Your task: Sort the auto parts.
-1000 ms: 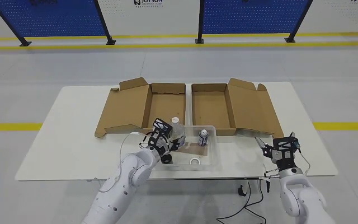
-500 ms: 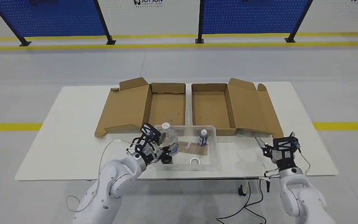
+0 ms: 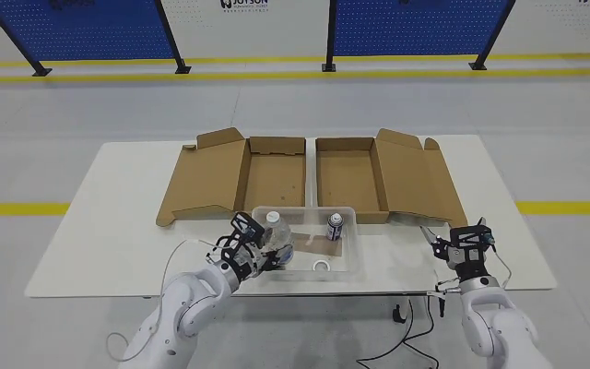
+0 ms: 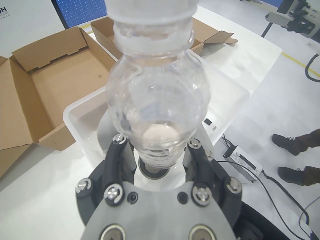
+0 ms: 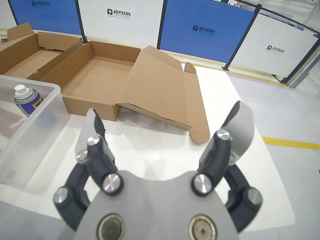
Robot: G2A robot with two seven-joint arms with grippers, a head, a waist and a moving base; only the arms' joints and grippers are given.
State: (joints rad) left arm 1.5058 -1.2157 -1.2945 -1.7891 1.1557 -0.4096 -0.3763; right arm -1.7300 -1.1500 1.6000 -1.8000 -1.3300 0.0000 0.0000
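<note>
Now the left hand is clamped on the lower body of a clear bottle. The white cap points up, and the bottle sits over the left end of the bin, near the front edge of the table. I cannot tell whether the bottle's base is off the bin floor.

The step looks like carrying the bottle out to a box behind the bin. To do it well:
- Raise it above the bin's back wall before heading toward the table's far edge.
- Grip firmly, since round, smooth plastic held low can swing or slip.
- Set it down on the box floor before letting go.

The left box lies just behind the hand and the right box is further off, but which one suits the bottle I cannot tell.

A can stands at the bin's right end, apart from the left hand. The right hand is open and empty over the table's front right corner, clear of the bin.
</note>
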